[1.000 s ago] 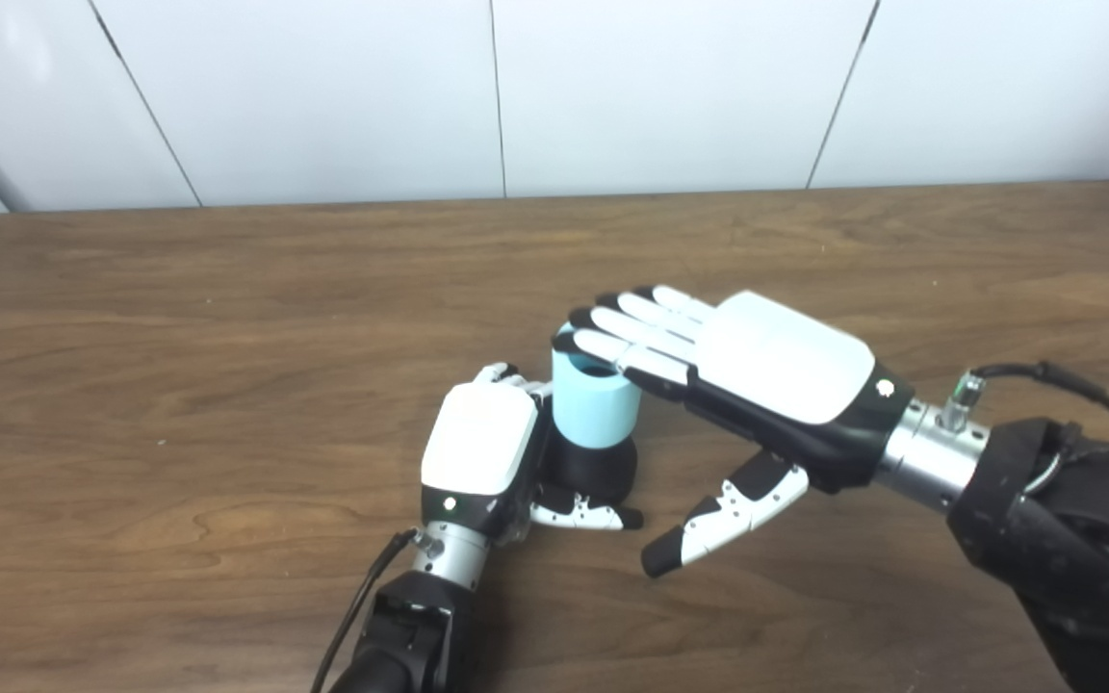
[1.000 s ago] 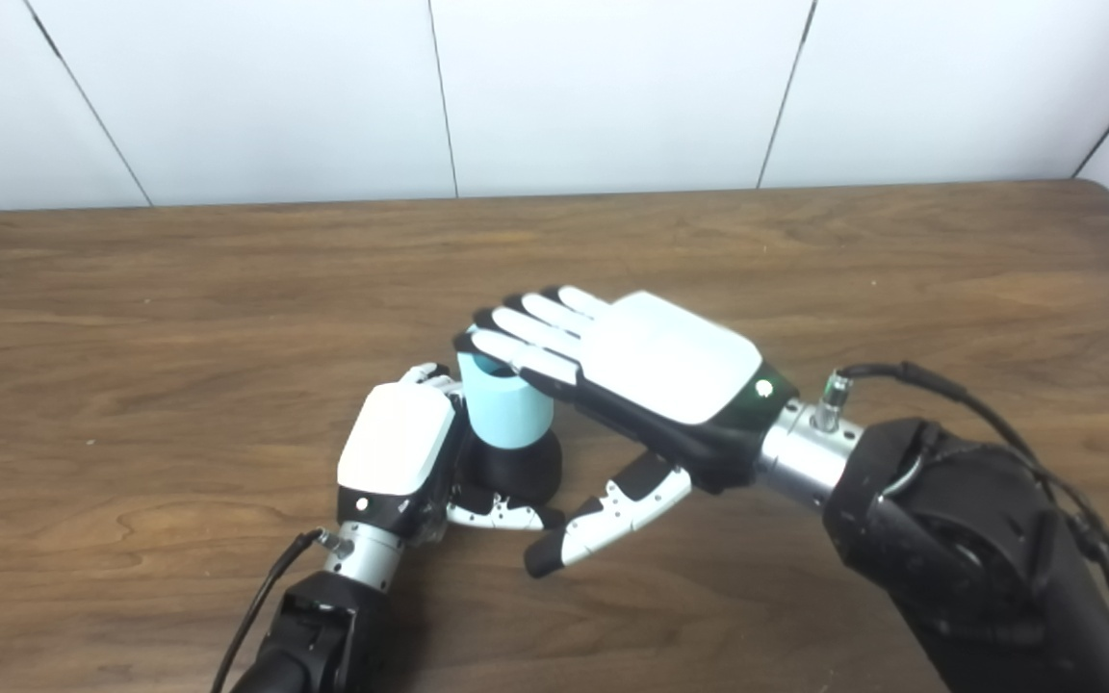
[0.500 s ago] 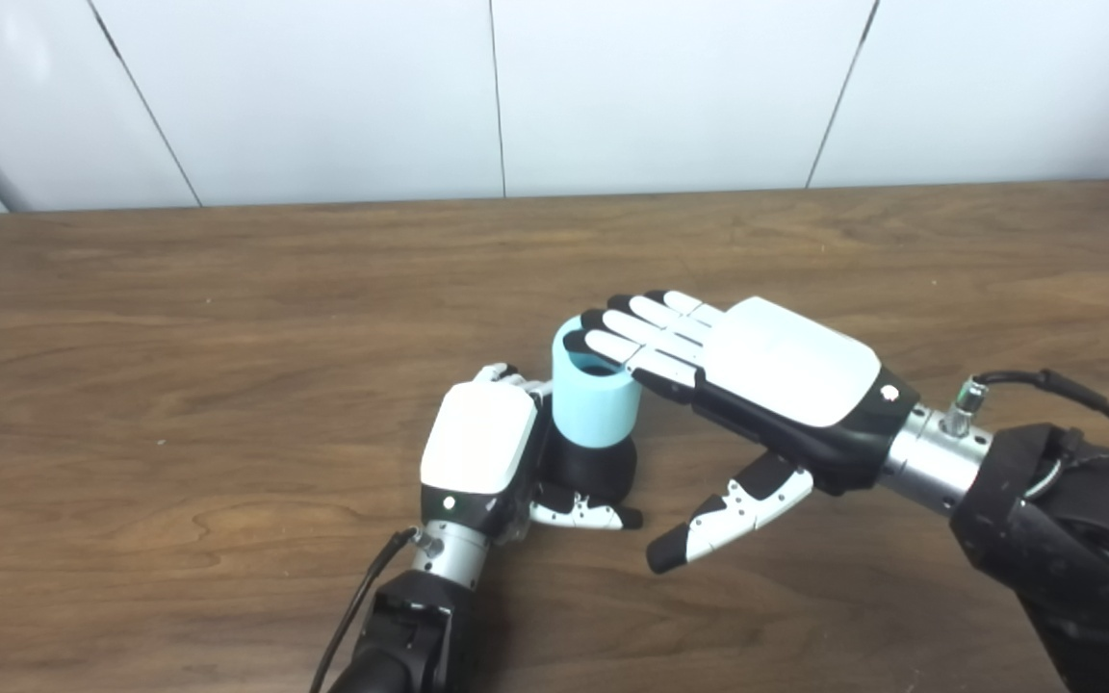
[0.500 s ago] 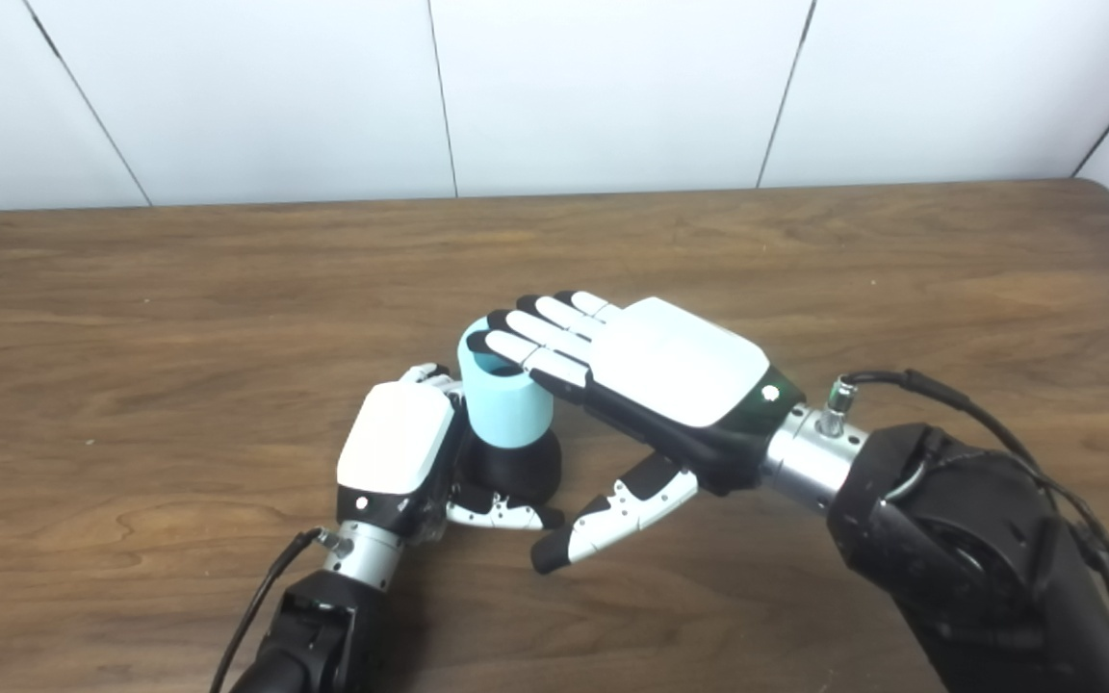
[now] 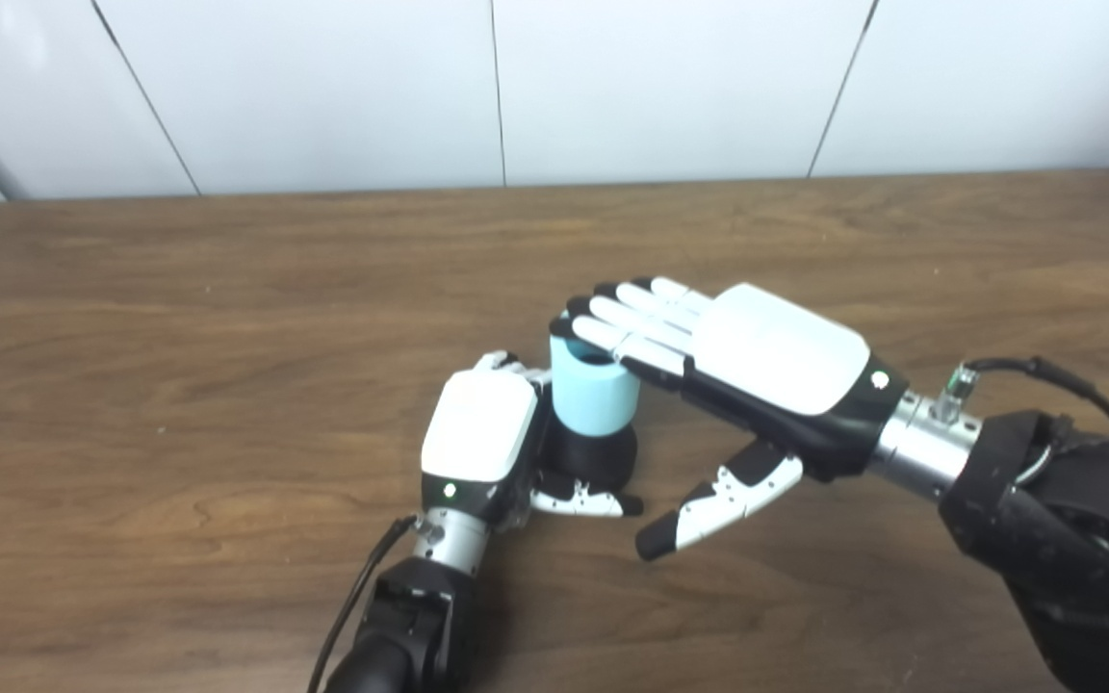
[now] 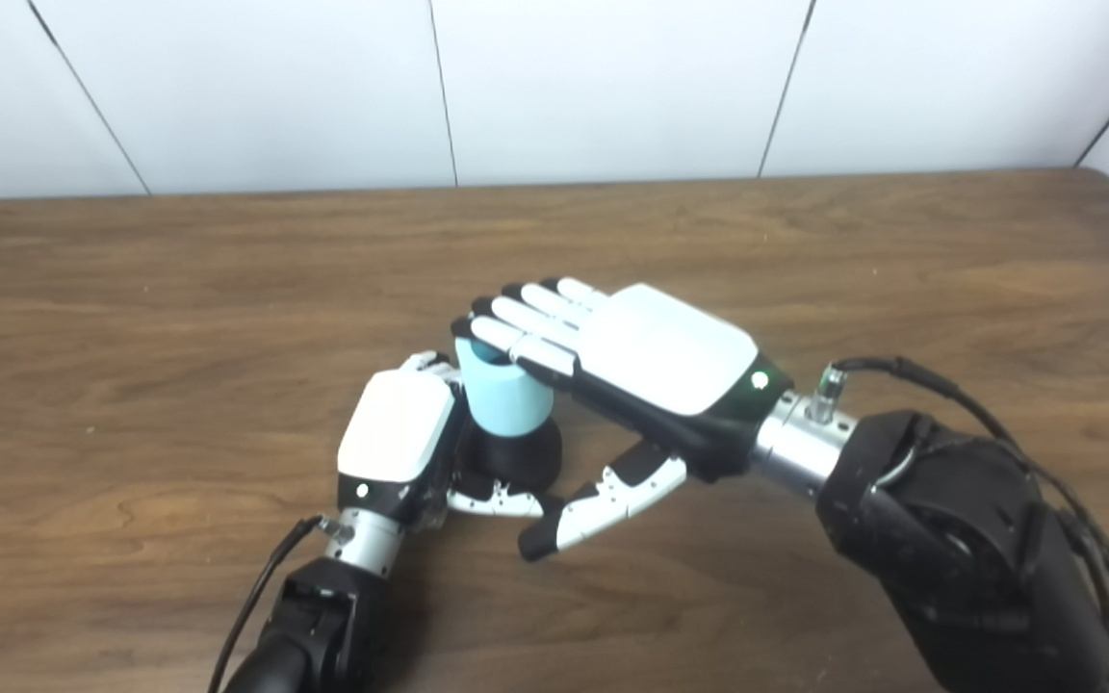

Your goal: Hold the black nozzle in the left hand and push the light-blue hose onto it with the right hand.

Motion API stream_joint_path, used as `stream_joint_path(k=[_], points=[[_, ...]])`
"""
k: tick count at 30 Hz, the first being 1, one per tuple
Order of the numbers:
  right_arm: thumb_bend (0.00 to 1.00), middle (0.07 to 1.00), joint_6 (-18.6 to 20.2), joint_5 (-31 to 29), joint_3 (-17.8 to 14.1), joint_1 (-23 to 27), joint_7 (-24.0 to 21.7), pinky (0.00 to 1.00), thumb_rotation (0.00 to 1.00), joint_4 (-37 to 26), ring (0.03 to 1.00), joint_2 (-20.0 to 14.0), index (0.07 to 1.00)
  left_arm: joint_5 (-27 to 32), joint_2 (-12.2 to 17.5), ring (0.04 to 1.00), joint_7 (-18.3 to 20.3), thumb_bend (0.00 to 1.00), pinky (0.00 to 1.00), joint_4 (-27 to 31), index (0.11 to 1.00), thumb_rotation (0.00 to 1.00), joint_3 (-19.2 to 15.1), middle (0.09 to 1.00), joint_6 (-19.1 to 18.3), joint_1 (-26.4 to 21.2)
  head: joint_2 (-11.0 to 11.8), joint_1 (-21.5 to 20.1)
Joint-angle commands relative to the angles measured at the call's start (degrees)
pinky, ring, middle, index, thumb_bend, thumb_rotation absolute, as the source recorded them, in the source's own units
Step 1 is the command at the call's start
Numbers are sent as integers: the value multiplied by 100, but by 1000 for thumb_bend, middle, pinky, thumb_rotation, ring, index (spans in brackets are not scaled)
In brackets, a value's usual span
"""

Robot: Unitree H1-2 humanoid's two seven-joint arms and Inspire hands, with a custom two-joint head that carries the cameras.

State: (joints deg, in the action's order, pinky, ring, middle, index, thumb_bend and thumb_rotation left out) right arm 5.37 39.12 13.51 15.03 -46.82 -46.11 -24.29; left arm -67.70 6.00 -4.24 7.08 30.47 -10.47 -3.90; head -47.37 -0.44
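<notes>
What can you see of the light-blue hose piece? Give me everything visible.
The light-blue hose is a short, smooth, matte tube, plastic or rubber by its look, standing upright with its open end up. Its lower end sits on the black nozzle, which the left hand is shut around on the table. The right hand is open, its flat fingers lying across the top rim, thumb clear of it.

Brown wood-grain table in my view, rounded far corners, white wall panels behind it, black nozzle standing upright on it near the middle, I see bare wood around.
</notes>
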Motion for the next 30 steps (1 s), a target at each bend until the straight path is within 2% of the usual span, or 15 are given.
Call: stream_joint_path(k=[1,9,12,15,19,23,30], points=[[689,1000,19,-56,-109,248,81,1000,937,-242,1000,39,992,-33,17,616,365,524,801,-82,480,0,82,502,-37,52,-3,-5],[686,1000,218,-127,-193,494,-99,1000,944,-392,1000,34,1000,-127,28,613,314,524,793,-143,484,0,108,495,-34,25,6,-24],[686,1000,155,-149,-230,478,-53,1000,936,-379,1000,34,988,-120,26,615,371,524,798,-129,484,0,111,495,-47,11,6,-16],[687,1000,168,-102,-217,475,-163,1000,976,-377,1000,-22,995,-112,22,623,454,523,807,-89,478,0,111,504,-72,12,1,-12],[685,1000,196,-44,-207,433,-283,1000,963,-376,1000,-30,998,-70,28,631,536,523,817,-37,476,0,94,508,-75,20,1,-12],[683,1000,61,-50,-182,332,-215,1000,939,-301,1000,-21,978,-56,6,619,445,524,802,-46,482,0,80,498,-47,31,-7,8],[665,1000,-124,38,-91,239,-180,1000,946,-138,1000,-16,966,-95,-13,620,500,525,811,-21,488,0,82,487,-87,27,3,15]])
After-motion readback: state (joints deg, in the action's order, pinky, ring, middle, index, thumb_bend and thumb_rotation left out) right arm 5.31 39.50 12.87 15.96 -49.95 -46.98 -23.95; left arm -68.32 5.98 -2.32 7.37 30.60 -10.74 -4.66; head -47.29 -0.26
